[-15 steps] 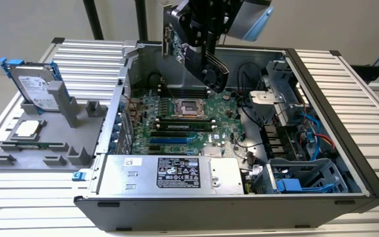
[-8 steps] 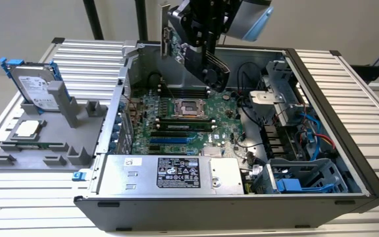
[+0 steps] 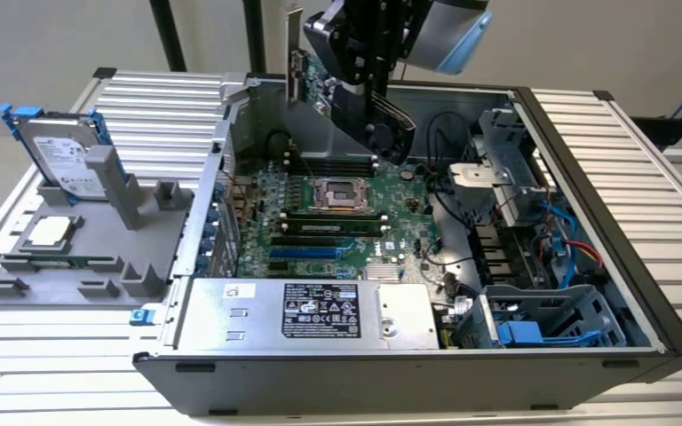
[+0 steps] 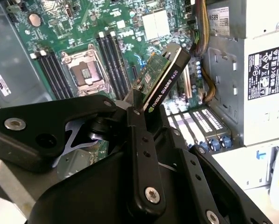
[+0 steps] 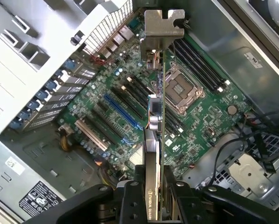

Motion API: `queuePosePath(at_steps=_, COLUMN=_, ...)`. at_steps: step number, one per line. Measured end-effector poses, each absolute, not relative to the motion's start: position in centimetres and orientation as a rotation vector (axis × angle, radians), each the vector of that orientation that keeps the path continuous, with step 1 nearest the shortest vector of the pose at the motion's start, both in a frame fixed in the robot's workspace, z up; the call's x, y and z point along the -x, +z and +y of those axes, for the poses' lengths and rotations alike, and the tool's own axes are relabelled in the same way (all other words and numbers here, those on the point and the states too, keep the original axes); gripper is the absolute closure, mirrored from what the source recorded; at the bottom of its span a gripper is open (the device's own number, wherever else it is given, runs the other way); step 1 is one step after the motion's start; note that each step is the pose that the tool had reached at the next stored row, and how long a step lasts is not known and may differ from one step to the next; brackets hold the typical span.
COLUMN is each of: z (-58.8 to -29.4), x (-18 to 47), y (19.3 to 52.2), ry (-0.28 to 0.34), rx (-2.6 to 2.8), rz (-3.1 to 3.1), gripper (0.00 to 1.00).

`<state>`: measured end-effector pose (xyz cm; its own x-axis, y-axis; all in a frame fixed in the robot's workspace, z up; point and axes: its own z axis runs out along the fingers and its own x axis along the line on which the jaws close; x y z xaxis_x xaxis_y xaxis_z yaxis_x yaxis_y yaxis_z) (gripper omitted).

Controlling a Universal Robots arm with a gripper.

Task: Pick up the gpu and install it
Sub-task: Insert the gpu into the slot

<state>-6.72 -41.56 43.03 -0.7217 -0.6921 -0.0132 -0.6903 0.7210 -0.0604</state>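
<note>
My gripper (image 3: 359,80) is shut on the gpu (image 3: 379,124), holding it in the air above the far part of the open computer case (image 3: 625,266). The card hangs on edge, with its black shroud toward the exterior view's right and its silver bracket (image 3: 295,53) toward the left. In the first wrist view the gpu (image 5: 156,116) shows edge-on with the bracket (image 5: 163,28) at its far end, above the motherboard (image 5: 107,84). One black finger (image 5: 130,200) clamps each face. In the second wrist view the gpu (image 4: 165,77) sticks out past the fingers (image 4: 137,121) over the expansion slots (image 4: 195,123).
The motherboard (image 3: 317,222) lies flat in the case with a CPU socket (image 3: 344,191) and a blue slot (image 3: 305,253). Near the front sit a power supply (image 3: 305,311) and a drive cage (image 3: 543,319). Left of the case, a grey fixture (image 3: 68,257) holds a hard drive (image 3: 63,155).
</note>
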Motion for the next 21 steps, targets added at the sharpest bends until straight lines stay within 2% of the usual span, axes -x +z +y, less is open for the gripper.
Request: queuePosePath(at_steps=21, z=-41.56, x=6.72, y=43.04, ry=-0.076, rx=1.336, rz=2.800, gripper=1.00)
